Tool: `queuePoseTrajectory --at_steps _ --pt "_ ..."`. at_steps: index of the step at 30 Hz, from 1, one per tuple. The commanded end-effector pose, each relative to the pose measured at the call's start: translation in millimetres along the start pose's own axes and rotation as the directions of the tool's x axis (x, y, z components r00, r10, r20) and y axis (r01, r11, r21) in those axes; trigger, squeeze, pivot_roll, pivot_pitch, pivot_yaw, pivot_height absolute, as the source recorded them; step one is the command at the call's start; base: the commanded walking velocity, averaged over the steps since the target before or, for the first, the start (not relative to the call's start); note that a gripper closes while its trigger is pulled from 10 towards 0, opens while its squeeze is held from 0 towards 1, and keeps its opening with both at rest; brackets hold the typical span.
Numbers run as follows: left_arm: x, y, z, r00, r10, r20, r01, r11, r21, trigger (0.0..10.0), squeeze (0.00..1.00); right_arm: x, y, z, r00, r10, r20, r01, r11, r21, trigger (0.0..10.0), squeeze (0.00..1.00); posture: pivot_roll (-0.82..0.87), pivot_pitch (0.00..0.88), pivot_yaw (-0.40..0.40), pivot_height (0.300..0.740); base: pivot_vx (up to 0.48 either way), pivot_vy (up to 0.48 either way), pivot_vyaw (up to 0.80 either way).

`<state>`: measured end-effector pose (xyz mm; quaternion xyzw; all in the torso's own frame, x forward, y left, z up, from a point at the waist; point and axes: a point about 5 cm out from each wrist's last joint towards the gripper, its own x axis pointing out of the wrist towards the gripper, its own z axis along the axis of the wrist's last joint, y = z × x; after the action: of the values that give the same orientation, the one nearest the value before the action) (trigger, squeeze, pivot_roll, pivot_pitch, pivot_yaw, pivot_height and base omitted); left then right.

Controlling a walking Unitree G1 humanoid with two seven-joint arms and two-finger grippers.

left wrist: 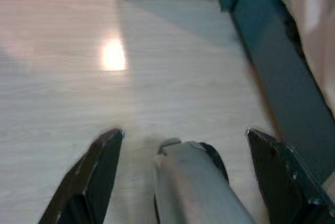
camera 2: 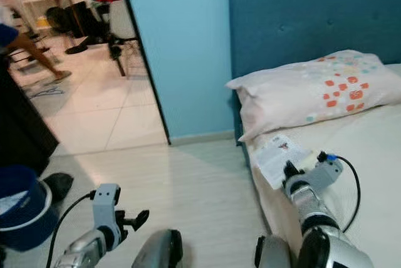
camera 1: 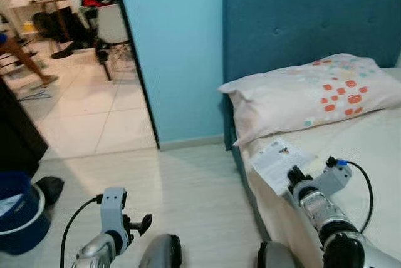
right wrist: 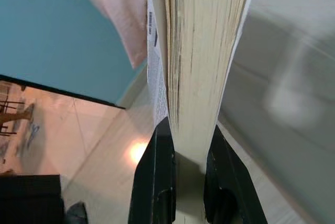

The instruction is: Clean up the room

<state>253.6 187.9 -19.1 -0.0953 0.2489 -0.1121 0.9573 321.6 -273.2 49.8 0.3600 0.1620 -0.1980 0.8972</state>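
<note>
The right end effector pinches the page edge of a thick paperback book held in the air just in front of the pillow. It looks light but floppy, so gripping near the spine seems safer. The left end effector hangs spread over the floor.

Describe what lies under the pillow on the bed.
The pillow rests on the bed's pale sheet, against the blue headboard. A book, clamped in the right gripper jaws, is held up just before it. Anything beneath the pillow is covered.

Paper book with matt yellowed pages, glossy pale wood-look floor, tufted blue cloth headboard
</note>
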Motion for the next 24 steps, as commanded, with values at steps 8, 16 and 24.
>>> queuePoseTrajectory --at_steps 8,16,24 --pt "-4.4 -3.6 -8.1 0.999 -0.024 -0.036 0.024 1.0 0.003 10.0 0.0 -1.2 -8.6 9.7 0.997 -0.057 0.05 0.058 0.998 -0.022 10.0 0.0 0.23 0.169 0.075 0.57 0.0 0.0 0.0" --pt "-6.7 -5.9 -9.0 0.999 -0.028 -0.036 0.029 1.0 0.004 10.0 0.0 -0.8 -7.9 13.1 0.996 -0.069 0.057 0.071 0.997 -0.034 10.0 0.0 0.23 0.173 0.072 0.57 0.0 0.0 0.0" --pt "-14.1 -6.0 -11.2 0.999 -0.028 -0.039 0.028 1.0 0.005 10.0 0.0 -0.2 -5.9 17.6 0.994 -0.073 0.076 0.076 0.997 -0.033 10.0 0.0 0.24 0.187 0.074 0.57 0.0 0.0 0.0"
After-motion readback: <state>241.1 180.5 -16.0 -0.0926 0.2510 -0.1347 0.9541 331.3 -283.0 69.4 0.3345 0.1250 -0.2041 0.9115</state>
